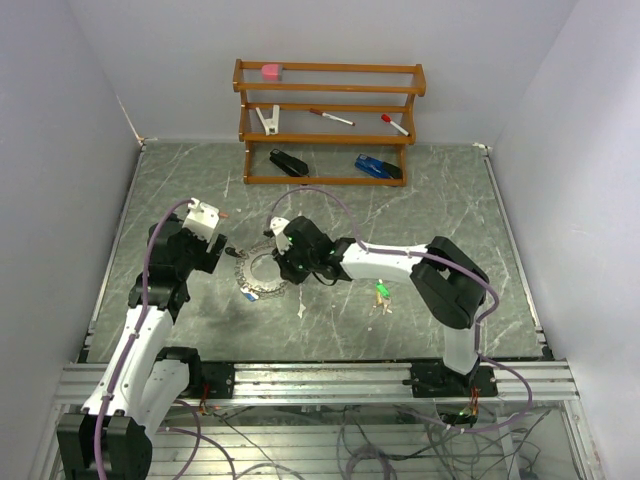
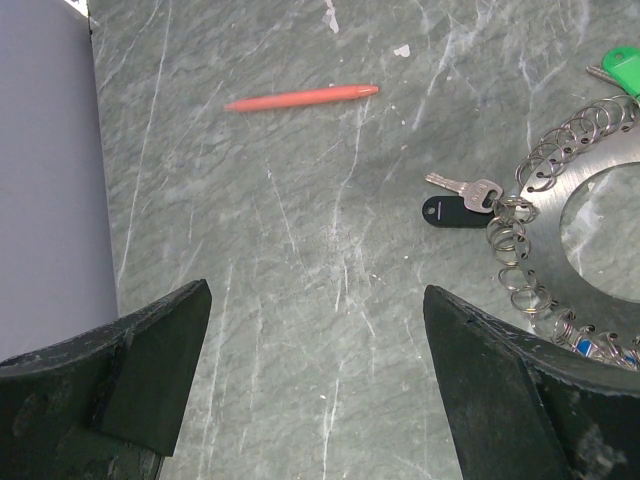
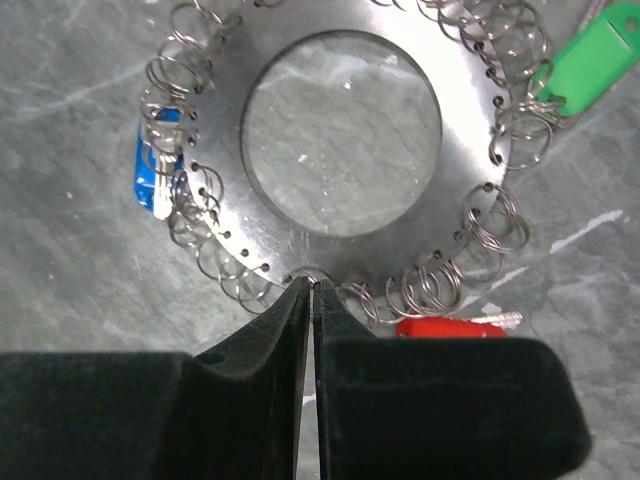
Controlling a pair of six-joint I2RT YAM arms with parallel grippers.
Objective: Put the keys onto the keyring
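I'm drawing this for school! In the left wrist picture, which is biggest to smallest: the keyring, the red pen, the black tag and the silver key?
1. keyring, though partly cut off by the edge.
2. red pen.
3. silver key and black tag: too alike to rank.

Brushed metal keyring (image 3: 340,250), glossy green plastic key tag (image 3: 590,55), smooth veined stone-look table (image 2: 300,300), varnished wooden rack (image 1: 330,89)

1. Locate the wooden rack (image 1: 340,68) at top centre; a pink block (image 1: 271,71) sits on its top shelf.
2. Note the orange pen (image 2: 300,98) lying on the grey table (image 2: 250,300), upper centre of the left wrist view.
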